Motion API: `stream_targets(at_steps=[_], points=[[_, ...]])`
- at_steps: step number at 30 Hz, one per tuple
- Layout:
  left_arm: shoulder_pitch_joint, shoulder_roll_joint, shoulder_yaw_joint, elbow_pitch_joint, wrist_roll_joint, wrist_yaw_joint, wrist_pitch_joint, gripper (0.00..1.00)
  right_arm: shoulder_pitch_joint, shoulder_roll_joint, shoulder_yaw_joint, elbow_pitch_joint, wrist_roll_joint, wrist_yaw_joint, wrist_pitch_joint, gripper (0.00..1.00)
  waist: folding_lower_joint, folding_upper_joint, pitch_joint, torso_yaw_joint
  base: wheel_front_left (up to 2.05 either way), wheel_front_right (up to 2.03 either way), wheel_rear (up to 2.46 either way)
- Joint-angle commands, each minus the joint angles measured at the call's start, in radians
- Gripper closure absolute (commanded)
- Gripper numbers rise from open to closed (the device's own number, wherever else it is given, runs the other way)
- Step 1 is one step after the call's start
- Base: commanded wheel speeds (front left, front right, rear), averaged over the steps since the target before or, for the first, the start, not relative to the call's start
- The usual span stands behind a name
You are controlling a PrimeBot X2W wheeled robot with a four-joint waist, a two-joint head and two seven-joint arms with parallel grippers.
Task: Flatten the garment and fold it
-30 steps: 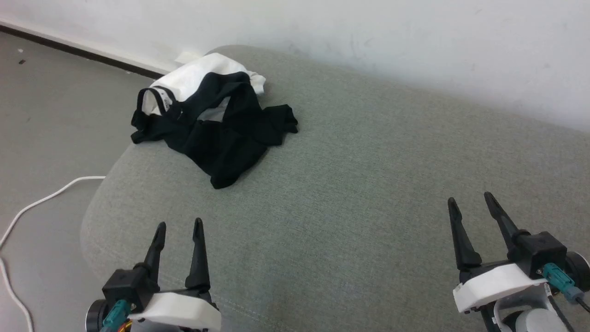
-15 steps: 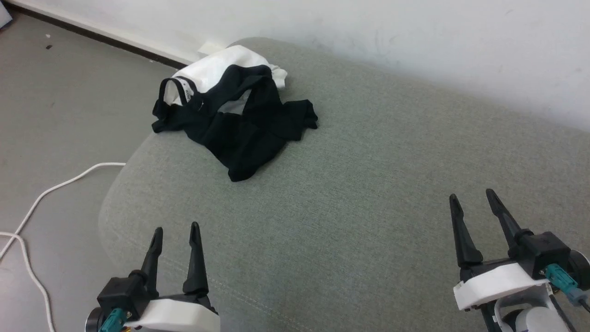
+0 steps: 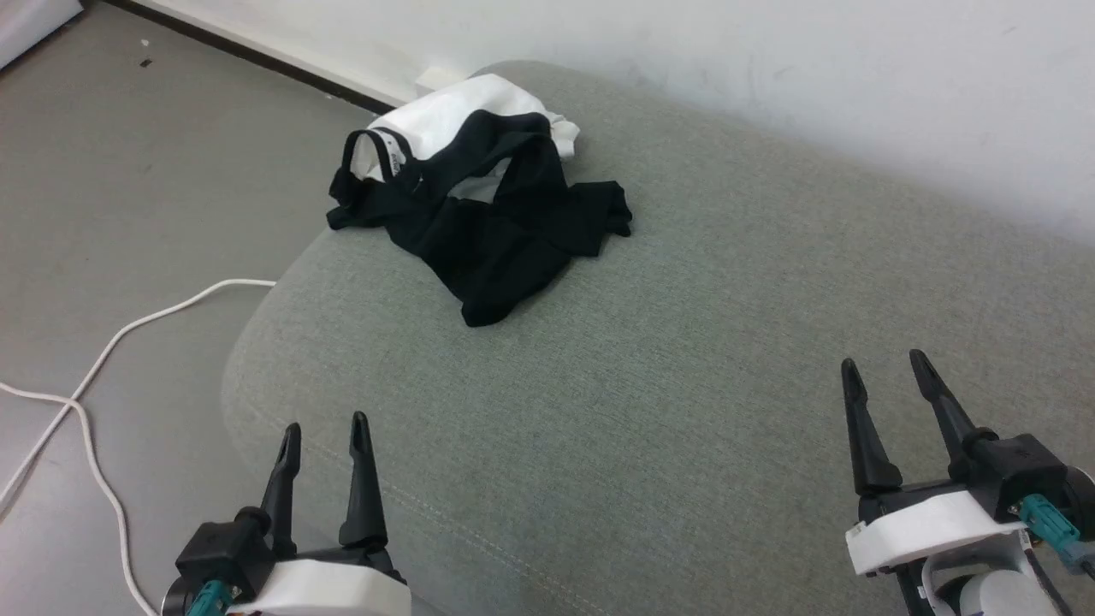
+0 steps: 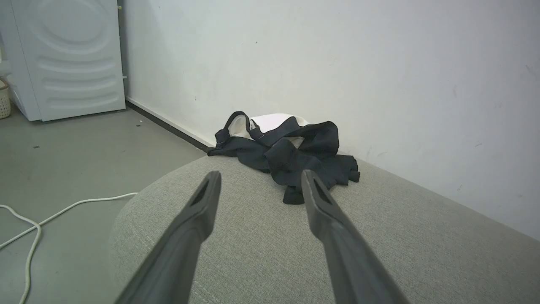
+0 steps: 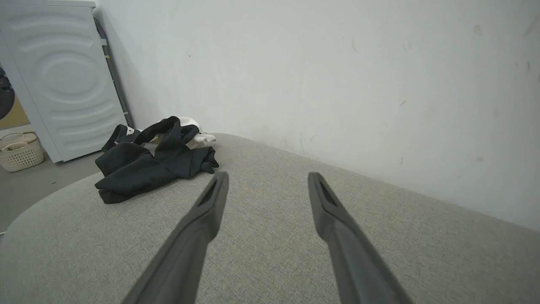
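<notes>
The garment (image 3: 479, 205) lies crumpled in a heap at the far left corner of the grey-green upholstered surface (image 3: 684, 385), black folds on top and white cloth behind. It also lies ahead of the fingers in the left wrist view as the garment (image 4: 287, 152) and to the left in the right wrist view as the garment (image 5: 147, 162). My left gripper (image 3: 323, 426) stands open at the near left edge, well short of the heap. My right gripper (image 3: 884, 364) stands open at the near right, far from it. Both hold nothing.
A white cable (image 3: 94, 368) trails over the grey floor to the left of the surface. A white wall (image 3: 770, 77) runs right behind it. A white appliance (image 4: 67, 59) and a small basket (image 5: 19, 154) stand further off on the left.
The whole head view has shifted, so the camera turned left; the garment sits more to the right in the picture. Both grippers stay open and keep their places.
</notes>
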State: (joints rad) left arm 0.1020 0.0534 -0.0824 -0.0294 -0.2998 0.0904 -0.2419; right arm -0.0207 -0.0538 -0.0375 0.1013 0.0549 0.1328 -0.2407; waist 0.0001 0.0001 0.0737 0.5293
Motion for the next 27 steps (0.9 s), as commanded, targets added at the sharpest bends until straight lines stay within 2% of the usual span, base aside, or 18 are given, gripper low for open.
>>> stream_targets(at_steps=[1,6,20,27], points=[[0.015,-0.003,-0.001,-0.005,-0.011,0.007,-0.011,0.0,-0.019,0.003,-0.004,0.004,0.008,-0.002,-0.012,0.0,-0.0001,-0.0001,-0.001,0.013,0.0,0.0,0.0],[0.017,-0.003,-0.002,-0.007,-0.022,0.007,-0.02,0.0,-0.021,0.004,-0.005,0.007,0.01,-0.002,-0.021,0.0,-0.0001,-0.0001,0.001,0.031,0.0,0.0,0.0],[0.013,-0.003,-0.006,0.001,-0.025,0.006,-0.02,0.0,-0.02,0.004,-0.012,0.008,0.008,-0.002,-0.021,0.0,-0.0001,-0.0001,0.0,0.026,0.0,0.0,0.0],[-0.074,-0.003,-0.062,-0.05,-0.061,-0.034,-0.02,0.0,-0.018,0.004,-0.035,-0.014,-0.004,-0.002,-0.021,0.0,-0.0001,-0.0001,0.027,0.022,0.0,0.0,0.0]])
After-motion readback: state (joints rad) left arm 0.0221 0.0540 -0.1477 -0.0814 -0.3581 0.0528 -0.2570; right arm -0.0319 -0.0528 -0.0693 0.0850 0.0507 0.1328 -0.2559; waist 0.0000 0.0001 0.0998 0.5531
